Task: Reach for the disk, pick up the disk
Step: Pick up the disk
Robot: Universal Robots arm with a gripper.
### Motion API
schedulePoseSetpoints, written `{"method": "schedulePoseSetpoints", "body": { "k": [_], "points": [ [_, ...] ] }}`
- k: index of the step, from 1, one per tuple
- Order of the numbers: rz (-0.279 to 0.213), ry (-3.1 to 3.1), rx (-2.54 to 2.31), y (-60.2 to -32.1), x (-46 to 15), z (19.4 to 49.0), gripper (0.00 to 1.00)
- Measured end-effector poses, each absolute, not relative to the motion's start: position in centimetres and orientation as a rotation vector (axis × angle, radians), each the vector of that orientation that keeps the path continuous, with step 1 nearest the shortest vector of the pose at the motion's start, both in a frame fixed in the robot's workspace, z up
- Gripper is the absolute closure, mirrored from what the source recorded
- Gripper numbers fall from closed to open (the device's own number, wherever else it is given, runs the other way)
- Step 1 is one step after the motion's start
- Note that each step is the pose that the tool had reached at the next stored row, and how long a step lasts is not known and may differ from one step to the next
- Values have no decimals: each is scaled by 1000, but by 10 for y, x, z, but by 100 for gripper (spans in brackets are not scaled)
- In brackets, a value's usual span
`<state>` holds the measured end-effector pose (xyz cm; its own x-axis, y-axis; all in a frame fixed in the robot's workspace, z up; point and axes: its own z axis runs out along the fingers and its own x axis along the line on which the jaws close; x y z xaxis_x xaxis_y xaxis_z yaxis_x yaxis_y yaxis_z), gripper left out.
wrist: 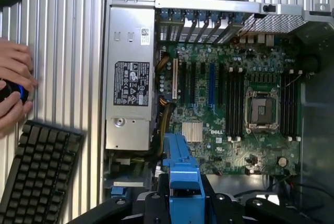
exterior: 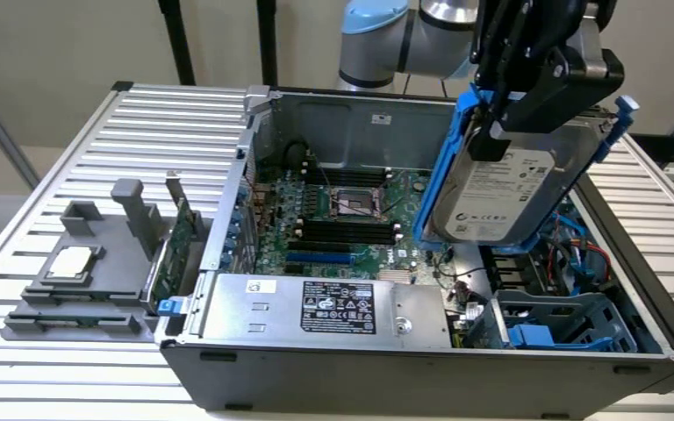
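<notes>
Fingers [exterior: 504, 132] clamp the disk [exterior: 507, 189], lifted above the open computer case [exterior: 431, 368].

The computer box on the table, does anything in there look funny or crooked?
Yes. The disk in its blue frame is not lying in the open computer case. It hangs tilted in the air above the case's inside, gripped by the tool. Nothing looks spilled or broken.
</notes>
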<state>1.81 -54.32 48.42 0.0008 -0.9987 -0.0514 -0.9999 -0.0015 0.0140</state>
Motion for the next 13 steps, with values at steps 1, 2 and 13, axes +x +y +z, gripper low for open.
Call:
{"method": "schedulePoseSetpoints", "body": {
  "k": [1,2,13],
  "points": [
    [72,2201,-2203,-546,20,484,68],
    [72,2201,-2203,-548,22,484,68],
    [72,2201,-2204,-575,52,484,68]
  ]
}}
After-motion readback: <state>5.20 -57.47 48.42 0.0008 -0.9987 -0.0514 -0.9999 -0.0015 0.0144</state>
